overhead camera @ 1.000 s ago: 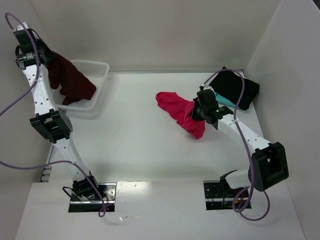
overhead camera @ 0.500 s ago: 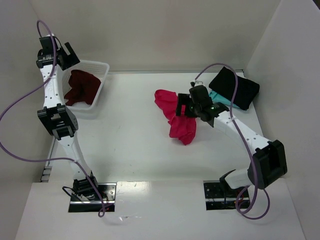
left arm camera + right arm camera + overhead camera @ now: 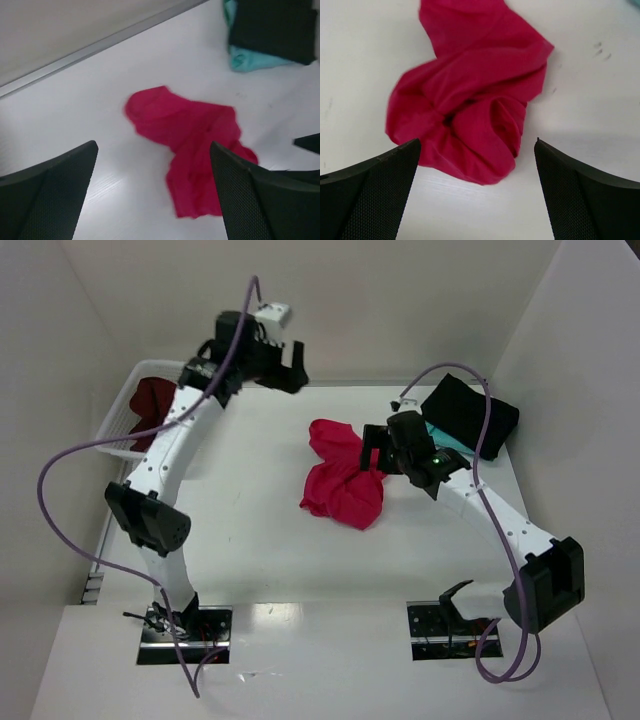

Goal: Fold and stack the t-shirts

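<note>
The crimson-pink t-shirt (image 3: 340, 482) lies crumpled in the middle of the table, and nothing holds it. My right gripper (image 3: 372, 452) hovers open at its right edge; the right wrist view shows the shirt (image 3: 470, 110) just beyond the spread fingertips (image 3: 395, 170). My left gripper (image 3: 293, 365) hangs open and empty above the back of the table, looking down on the pink shirt (image 3: 190, 135). The maroon t-shirt (image 3: 150, 403) lies bunched in the white basket (image 3: 118, 428). The black t-shirt (image 3: 470, 415) rests folded on the teal t-shirt (image 3: 445, 438) at the back right.
The basket stands at the back left against the side wall. White walls close in the table on the left, back and right. In the left wrist view the black shirt (image 3: 272, 25) covers the teal one (image 3: 250, 61).
My left gripper opened, dropped the maroon shirt into the basket and swung right to the back middle. My right gripper opened and let go of the pink shirt, which settled in a heap.
</note>
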